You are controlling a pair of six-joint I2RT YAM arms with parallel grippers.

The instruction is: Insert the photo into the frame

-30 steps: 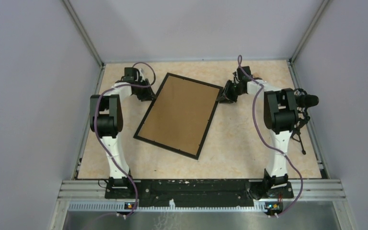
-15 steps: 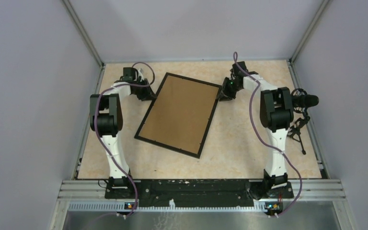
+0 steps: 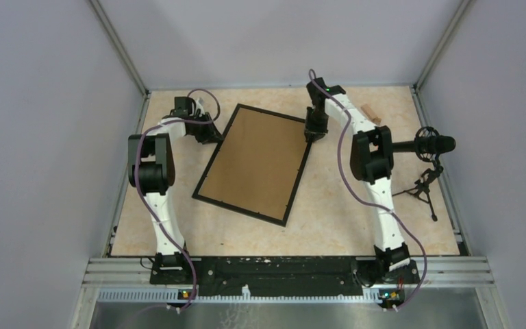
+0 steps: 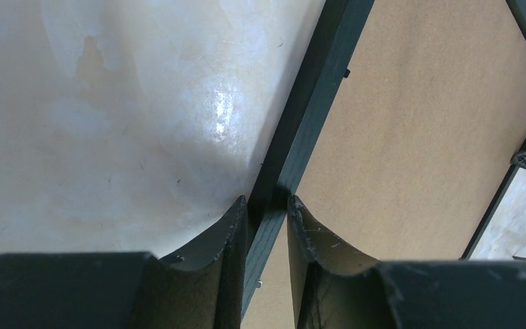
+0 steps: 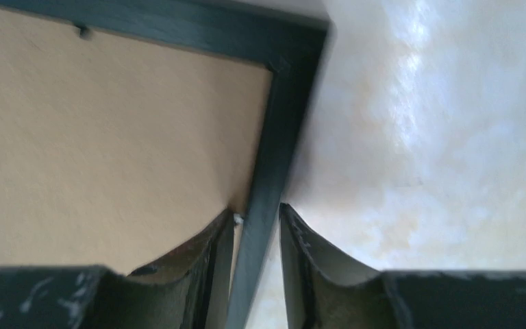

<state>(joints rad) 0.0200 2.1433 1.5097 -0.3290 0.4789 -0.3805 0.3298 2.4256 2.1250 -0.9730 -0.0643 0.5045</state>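
Grasping step: frame lies back-up on table. Left gripper pinches its ten-o'clock rail; right gripper narrowly straddles the one-o'clock rail, contact unclear. Photo not visible. Next probably the left gripper opens, with the frame staying flat on the table.

Beige marbled table, black frame lying back-up at centre, small wooden block far right, microphone tripod

Stretched forward with left gripper clamped on one edge of the frame and right gripper narrowly straddling the opposite edge.
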